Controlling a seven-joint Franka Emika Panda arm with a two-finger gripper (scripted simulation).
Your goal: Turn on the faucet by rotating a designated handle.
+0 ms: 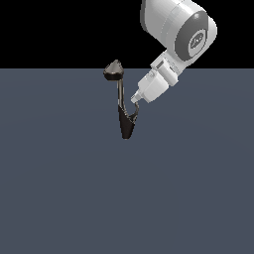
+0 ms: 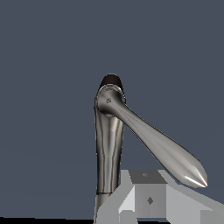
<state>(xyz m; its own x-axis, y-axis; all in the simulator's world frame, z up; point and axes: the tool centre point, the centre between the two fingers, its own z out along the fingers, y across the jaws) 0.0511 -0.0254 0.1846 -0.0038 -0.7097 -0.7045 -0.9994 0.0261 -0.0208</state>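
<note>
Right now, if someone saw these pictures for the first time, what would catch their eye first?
Most likely the faucet, a small dark fixture standing alone on the flat grey-blue floor, with its grey pointed head at the horizon line against black. Next, the big white arm reaching down from the exterior view's upper right, its gripper right beside the thin curved handle near the black base. Whether they touch is unclear.

Faucet glossy dark metal, black base; gripper smooth white plastic; floor matt grey
</note>
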